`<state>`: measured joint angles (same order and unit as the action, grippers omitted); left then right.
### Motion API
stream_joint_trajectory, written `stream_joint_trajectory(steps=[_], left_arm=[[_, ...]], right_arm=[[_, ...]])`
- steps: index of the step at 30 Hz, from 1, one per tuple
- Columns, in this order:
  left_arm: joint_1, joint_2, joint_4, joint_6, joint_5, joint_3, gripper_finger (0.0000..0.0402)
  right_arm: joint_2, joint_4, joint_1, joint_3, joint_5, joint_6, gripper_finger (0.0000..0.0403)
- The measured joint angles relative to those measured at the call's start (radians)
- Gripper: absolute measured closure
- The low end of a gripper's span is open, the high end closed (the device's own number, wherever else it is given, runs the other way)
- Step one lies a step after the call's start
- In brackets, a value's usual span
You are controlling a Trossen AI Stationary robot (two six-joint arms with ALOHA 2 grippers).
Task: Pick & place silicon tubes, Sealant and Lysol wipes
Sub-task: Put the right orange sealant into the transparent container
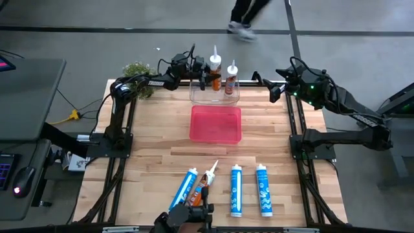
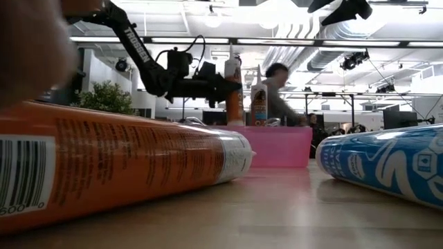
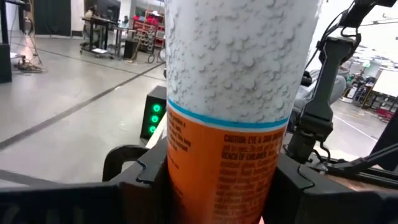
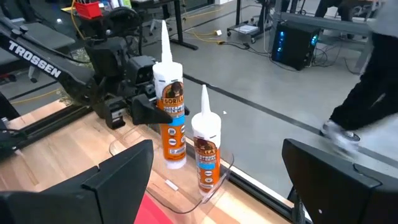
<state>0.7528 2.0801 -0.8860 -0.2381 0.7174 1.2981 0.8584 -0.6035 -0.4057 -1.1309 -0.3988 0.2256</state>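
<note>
The left tool (image 1: 206, 77) was clamped around the orange-and-white sealant cartridge (image 1: 215, 71), held upright in the clear tray (image 1: 197, 98), beside a second cartridge (image 1: 230, 79). Rigid, smooth and top-heavy, it probably gripped best mid-barrel. Right of the tray, the right tool (image 4: 214, 186) hung with fingers wide, holding nothing.

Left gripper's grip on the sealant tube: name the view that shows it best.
The right wrist view: the left gripper clamps the upright tube over the clear tray. The left wrist shows only the label, the high view is small, and the low view is distant.
</note>
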Motion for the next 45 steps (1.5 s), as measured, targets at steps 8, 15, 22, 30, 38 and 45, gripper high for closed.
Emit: stream_joint_trajectory(steps=[8,15,22,30,38,45], left_arm=[[0.0,0.062,0.051,0.024,0.005,0.054,0.0244],[0.0,0.082,0.038,0.008,0.001,0.055,0.0244],[0.0,0.081,0.137,0.005,-0.003,0.103,0.0244],[0.006,0.104,0.183,-0.026,-0.016,0.132,0.0245],[0.006,0.102,0.192,-0.032,-0.048,0.136,0.0245],[0.006,0.102,0.194,-0.033,-0.056,0.136,0.0245]], right_arm=[[0.001,-0.007,0.0,0.0,-0.012,0.003,0.005],[0.001,-0.007,0.0,0.0,-0.016,0.006,0.005],[0.001,-0.007,0.0,0.0,-0.022,0.003,0.005],[0.001,-0.007,0.0,0.0,-0.022,0.003,0.005],[0.001,-0.007,0.0,0.0,-0.022,0.005,0.005],[0.001,-0.007,0.0,0.0,-0.018,0.006,0.005]])
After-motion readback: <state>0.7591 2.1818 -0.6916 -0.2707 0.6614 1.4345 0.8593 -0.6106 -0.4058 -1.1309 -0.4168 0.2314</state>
